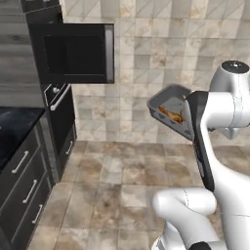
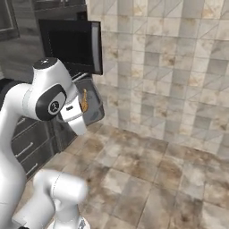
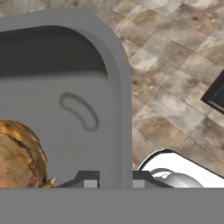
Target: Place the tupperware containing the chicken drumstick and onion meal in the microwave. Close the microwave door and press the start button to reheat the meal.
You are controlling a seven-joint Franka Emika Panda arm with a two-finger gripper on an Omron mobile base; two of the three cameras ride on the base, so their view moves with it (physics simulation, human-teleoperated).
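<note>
Two fingers (image 3: pixel 92 178) clamped on one tupperware (image 3: pixel 87 83) rim, one onion (image 3: pixel 19 155) inside, one microwave door (image 1: pixel 75 52) open.

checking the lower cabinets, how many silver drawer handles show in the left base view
4, three stacked down the dark drawer fronts at lower left: top handle, middle handle, bottom handle, plus one on the drawer below the oven. More may lie beyond the frame edge.

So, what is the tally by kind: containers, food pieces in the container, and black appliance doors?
Containers: 1, the tupperware, gripped at its rim by the pincer.
Food pieces: 2, the chicken drumstick and the onion.
Black appliance doors: 2, the open microwave door and the oven door.
Total: 5.
</note>
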